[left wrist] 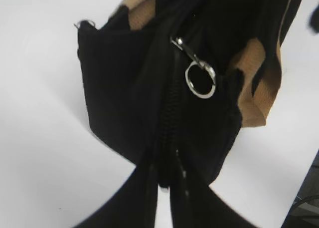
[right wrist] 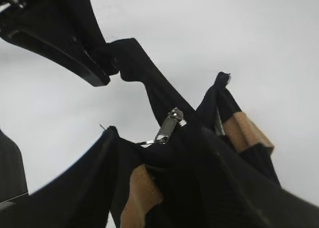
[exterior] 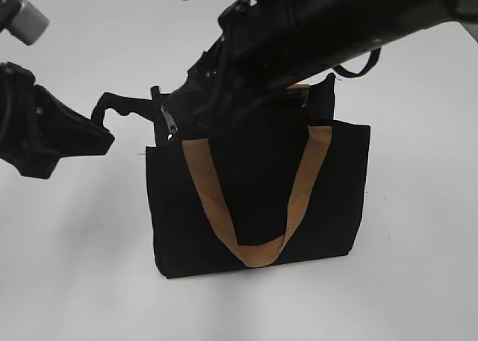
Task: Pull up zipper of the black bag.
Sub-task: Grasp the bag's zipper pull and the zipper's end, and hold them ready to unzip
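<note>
- Right arm [exterior: 328, 20] of mine fills the top of the exterior view, nearest the camera, reaching down over the bag [exterior: 254, 207]; my right gripper is buried against the bag's top and I cannot tell how its jaws stand.
- Bag stands upright near the middle of the white bench [exterior: 75, 281], tan handle [exterior: 258, 248] hanging in a U down its front.
- My left gripper [exterior: 104, 128], toward the left edge, has its fingers pressed together on the black tail [exterior: 123, 102] at the bag's end; in my left wrist view the two dark fingers [left wrist: 124, 203] close on that fabric.
- Zipper [left wrist: 172, 133] runs along the top edge, teeth meeting near my left gripper.
- Slider with its silvery ring [left wrist: 200, 81] sits a short way along the top, ring hanging free, nothing touching it in my left wrist view.
</note>
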